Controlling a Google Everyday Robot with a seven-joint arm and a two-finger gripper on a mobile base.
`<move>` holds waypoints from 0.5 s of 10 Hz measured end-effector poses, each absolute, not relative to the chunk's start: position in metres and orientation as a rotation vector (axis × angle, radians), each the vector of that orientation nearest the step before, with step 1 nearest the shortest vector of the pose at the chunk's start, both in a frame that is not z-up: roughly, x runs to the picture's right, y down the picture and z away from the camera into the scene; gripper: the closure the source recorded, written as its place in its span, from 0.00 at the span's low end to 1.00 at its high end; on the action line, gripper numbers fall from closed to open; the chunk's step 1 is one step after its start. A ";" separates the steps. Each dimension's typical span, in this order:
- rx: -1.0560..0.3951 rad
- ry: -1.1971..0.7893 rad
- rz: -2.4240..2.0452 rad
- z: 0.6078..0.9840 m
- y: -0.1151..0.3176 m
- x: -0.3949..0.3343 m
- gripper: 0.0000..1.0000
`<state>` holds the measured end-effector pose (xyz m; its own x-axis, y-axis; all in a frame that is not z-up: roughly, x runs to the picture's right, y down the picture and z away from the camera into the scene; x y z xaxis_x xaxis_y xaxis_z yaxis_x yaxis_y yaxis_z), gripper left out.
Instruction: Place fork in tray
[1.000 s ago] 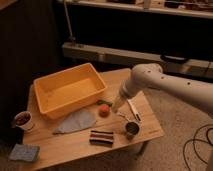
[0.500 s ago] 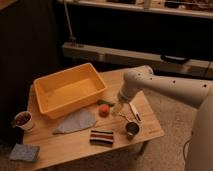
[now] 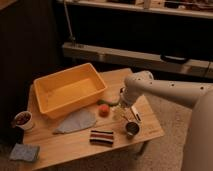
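Note:
The tray (image 3: 43,82) is a large yellow-orange tub at the back left of the wooden table, with nothing visible inside. My gripper (image 3: 121,111) hangs from the white arm, pointing down, low over the right part of the table, to the right of the tray and apart from it. A pale thin object (image 3: 135,116), possibly the fork, lies on the table just right of the gripper. I cannot tell whether the gripper touches it.
A small red fruit (image 3: 103,110) and a green item (image 3: 110,101) lie left of the gripper. A metal cup (image 3: 131,129) stands in front of it. A grey cloth (image 3: 75,121), a striped block (image 3: 101,137), a white cup (image 3: 22,120) and a blue cloth (image 3: 24,152) lie further left.
The arm's upper part has swung nearer to the camera on the right. The gripper has come down over the same spot on the table.

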<state>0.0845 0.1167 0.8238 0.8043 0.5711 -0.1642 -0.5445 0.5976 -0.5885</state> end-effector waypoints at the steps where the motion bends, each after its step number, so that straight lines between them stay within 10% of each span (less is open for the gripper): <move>1: -0.657 -0.041 0.657 0.827 0.120 0.081 0.20; 5: -0.560 0.007 0.693 0.843 0.136 0.075 0.20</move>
